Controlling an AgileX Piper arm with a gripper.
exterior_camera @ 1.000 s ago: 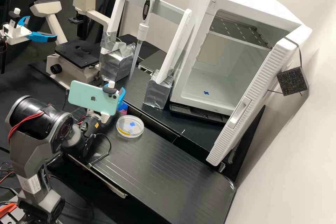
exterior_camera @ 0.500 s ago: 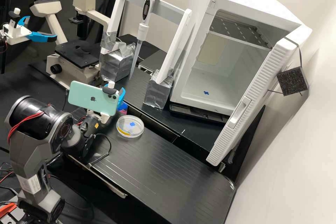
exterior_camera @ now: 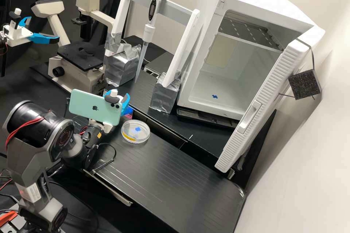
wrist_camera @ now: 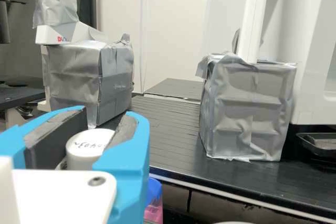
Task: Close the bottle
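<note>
Here, over the black bench (exterior_camera: pixel 175 174), pale wall (wrist_camera: pixel 170 24) beyond, the claw (exterior_camera: pixel 118 98) is closed round a white cap (wrist_camera: pixel 84 153)

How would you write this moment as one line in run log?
end effector: shut on white cap | round dish: on black bench | fridge door: open | cap fully seated: cannot tell

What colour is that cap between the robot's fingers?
The cap is white; the wrist view shows it best.
</note>
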